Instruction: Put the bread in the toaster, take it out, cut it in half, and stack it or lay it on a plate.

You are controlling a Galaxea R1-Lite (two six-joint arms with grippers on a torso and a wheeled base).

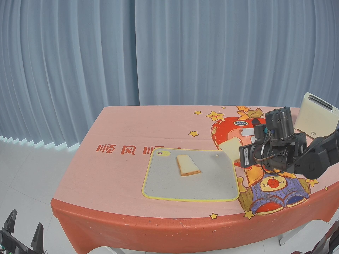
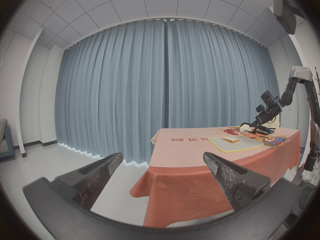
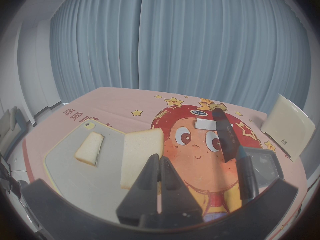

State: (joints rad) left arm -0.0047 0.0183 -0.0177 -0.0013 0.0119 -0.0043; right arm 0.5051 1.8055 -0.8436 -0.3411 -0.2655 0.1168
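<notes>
Right gripper (image 3: 159,158), pinched tight on one bread half (image 3: 141,150), holds it over the cutting board's (image 1: 212,186) right edge. The other half (image 1: 188,165) lies flat mid-board, to the gripper's left. Left gripper (image 2: 162,156) — fingers spread wide, empty — is well apart.

Black right arm (image 1: 317,154) stretched inward from right; dark right gripper (image 3: 159,160) pinched shut on pale half slice of bread (image 3: 140,150). Dark left gripper (image 2: 163,170) held low at left, fingers spread wide apart.

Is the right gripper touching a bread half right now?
Touching. In the right wrist view, the right gripper has its fingers shut on one edge of the bread half.
</notes>
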